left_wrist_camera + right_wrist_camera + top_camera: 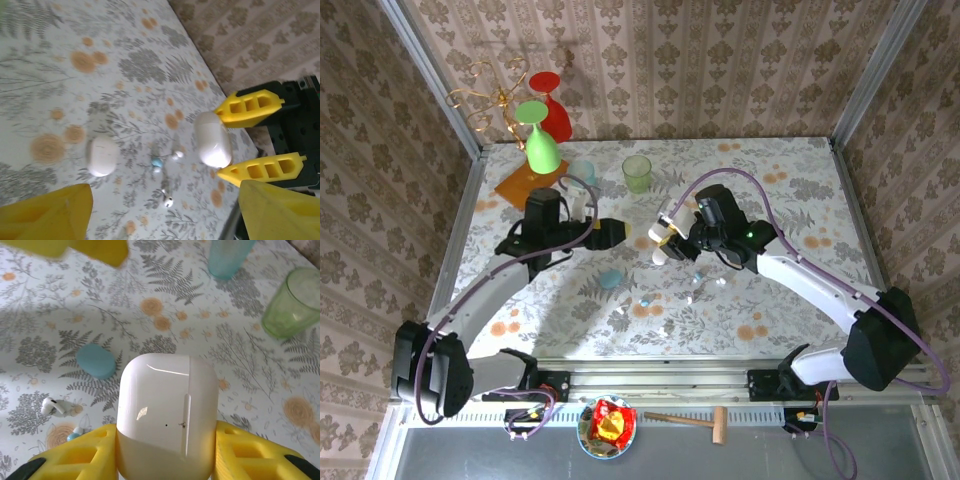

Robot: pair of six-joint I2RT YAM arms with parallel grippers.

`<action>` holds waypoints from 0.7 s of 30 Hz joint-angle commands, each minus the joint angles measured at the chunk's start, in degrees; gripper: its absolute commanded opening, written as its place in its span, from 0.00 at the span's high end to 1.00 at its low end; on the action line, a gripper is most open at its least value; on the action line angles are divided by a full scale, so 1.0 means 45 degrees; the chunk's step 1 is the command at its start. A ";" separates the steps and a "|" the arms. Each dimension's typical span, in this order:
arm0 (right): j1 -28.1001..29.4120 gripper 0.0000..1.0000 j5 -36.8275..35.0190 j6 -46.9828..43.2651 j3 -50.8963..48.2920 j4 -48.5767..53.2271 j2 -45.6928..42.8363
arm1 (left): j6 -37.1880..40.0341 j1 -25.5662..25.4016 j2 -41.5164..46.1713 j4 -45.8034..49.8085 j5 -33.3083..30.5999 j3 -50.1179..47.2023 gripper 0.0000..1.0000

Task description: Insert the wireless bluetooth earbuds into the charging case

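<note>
Earbuds (52, 406) lie loose mid-table toward the near edge, none in a case. White case (167, 400) is held off the table above them, lid looks shut, pinched across its sides by right gripper (166, 452). Blue case (96, 360) sits on the table by the buds. Left gripper (162, 215) is spread wide, empty, facing the white case. Step is probably case presented for opening. Next move likely needs the left fingers to flip the lid before any bud pick.

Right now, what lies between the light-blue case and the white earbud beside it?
Only bare tablecloth: the right wrist view shows the light-blue case and the white earbud apart, nothing between.
</note>
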State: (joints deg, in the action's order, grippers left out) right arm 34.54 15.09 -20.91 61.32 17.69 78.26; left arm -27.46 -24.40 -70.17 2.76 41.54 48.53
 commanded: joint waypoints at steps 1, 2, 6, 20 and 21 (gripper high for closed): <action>0.0298 0.63 0.0284 -0.0682 0.0676 0.0610 -0.0189 | -0.0969 -0.0292 -0.0422 -0.0815 0.1051 0.0616 0.30; 0.0373 0.63 0.0243 -0.0741 0.0745 0.0613 -0.0195 | -0.1185 -0.0300 -0.0549 -0.0827 0.1046 0.0689 0.31; 0.0613 0.63 -0.0022 -0.0960 0.0999 0.0680 -0.0178 | -0.1899 -0.0801 -0.0951 -0.0877 0.1008 0.0879 0.38; 0.0741 0.65 -0.0658 -0.1052 0.1041 -0.0137 0.0011 | -0.3652 -0.1431 -0.1769 -0.1676 0.1419 0.1174 0.55; 0.0741 0.65 -0.0677 -0.1066 0.1051 -0.0158 0.0030 | -0.3708 -0.1442 -0.1789 -0.1724 0.1397 0.1154 0.58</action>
State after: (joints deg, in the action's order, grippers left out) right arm 37.45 13.45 -24.97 64.10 19.40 78.26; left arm -42.48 -30.48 -77.91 -3.22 46.37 51.96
